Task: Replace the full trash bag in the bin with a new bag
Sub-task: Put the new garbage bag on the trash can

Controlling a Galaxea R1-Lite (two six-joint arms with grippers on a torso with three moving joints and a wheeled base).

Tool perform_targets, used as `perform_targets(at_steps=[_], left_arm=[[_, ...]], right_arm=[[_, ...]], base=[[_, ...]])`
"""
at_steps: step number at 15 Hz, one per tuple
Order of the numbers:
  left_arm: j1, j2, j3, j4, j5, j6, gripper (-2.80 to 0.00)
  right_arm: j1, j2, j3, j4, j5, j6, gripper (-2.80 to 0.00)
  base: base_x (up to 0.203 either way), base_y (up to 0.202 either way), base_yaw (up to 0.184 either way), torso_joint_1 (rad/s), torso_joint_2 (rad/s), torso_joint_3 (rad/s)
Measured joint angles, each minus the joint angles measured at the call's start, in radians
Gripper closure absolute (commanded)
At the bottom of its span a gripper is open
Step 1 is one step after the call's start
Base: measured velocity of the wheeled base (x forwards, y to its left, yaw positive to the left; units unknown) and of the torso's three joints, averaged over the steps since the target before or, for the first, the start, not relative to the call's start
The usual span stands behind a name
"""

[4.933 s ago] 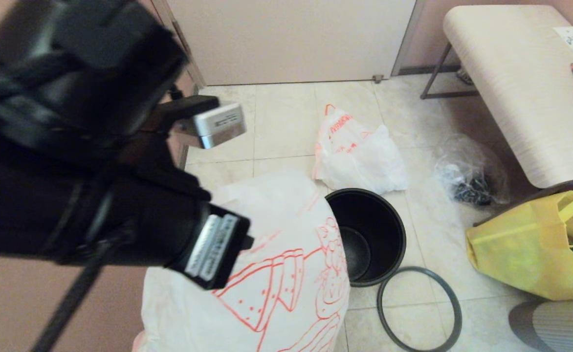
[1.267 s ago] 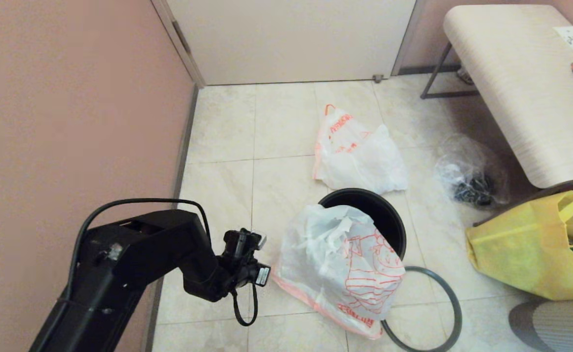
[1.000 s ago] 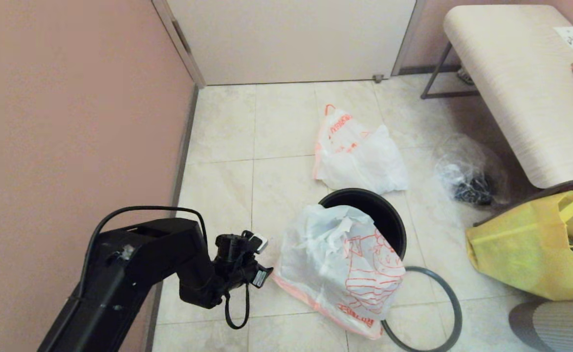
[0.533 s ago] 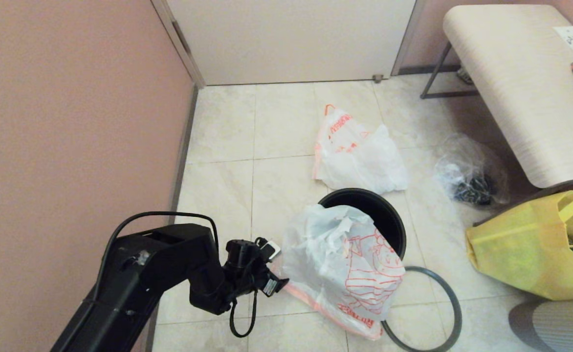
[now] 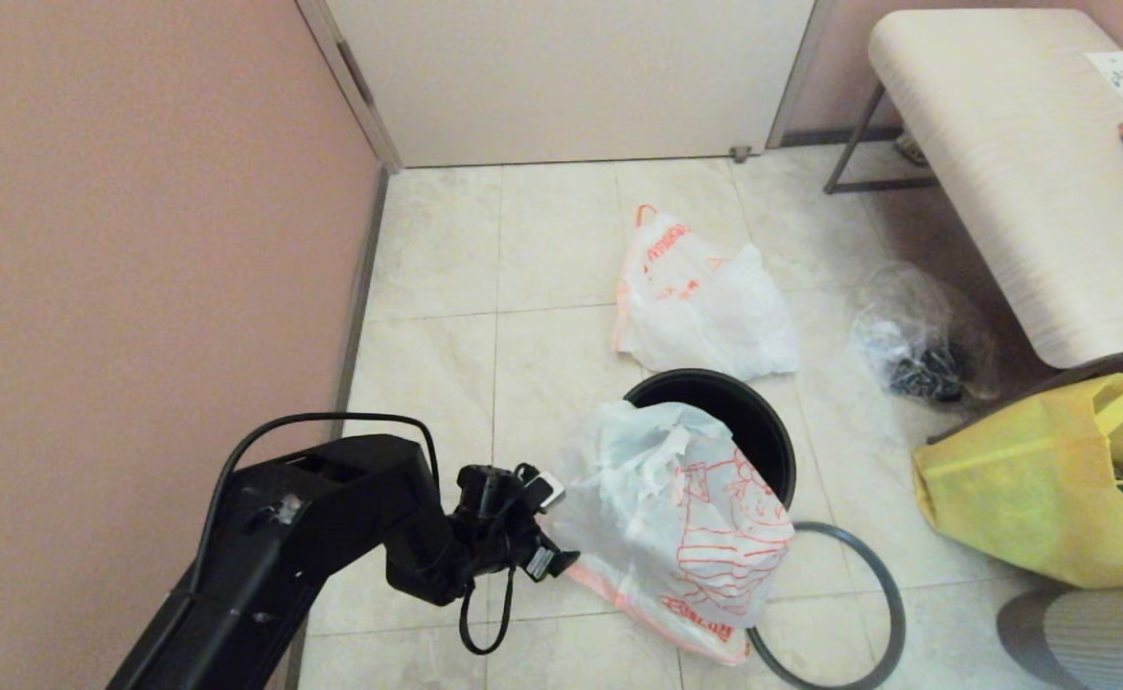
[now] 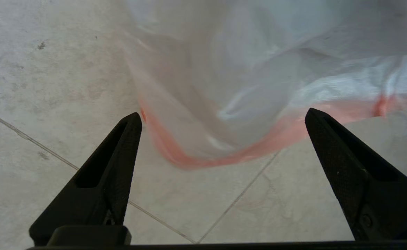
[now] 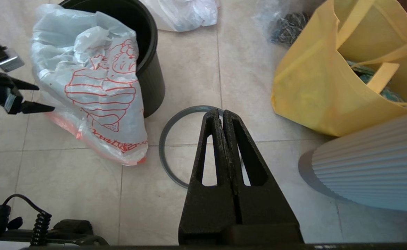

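Note:
The new bag [image 5: 676,517], thin white plastic with a red line drawing, hangs over the left side of the black bin [image 5: 748,407] and spills onto the floor, its pink hem [image 6: 207,161] lowest. My left gripper [image 5: 561,537] is open just left of the bag, low over the tiles. In the left wrist view the hem lies between the spread fingers [image 6: 120,156] without touching them. The grey hoop [image 5: 839,529] lies on the floor right of the bin. The full trash bag [image 5: 705,307] sits behind the bin. My right gripper [image 7: 221,111] is shut and empty above the hoop [image 7: 162,152].
A pink wall runs close along the left arm. A clear bag of black bits [image 5: 916,350] and a yellow tote [image 5: 1031,489] stand to the right, by a pale bench [image 5: 1002,144]. A grey ribbed object [image 5: 1088,632] is at the bottom right.
The bag, earlier held up high by my left gripper, now hangs loose on the bin. Over the last second the open left gripper has moved right, up to the bag's edge.

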Motion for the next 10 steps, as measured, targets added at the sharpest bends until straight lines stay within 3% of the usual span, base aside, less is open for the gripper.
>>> perform_targets(at_steps=[10], left_arm=[[-0.015,0.086,-0.138,0.087,0.002,0.016,-2.8]], right_arm=[[0.0,0.0,0.0,0.0,0.0,0.0,0.0]], base=[[0.0,0.0,0.0,0.0,0.0,0.0]])
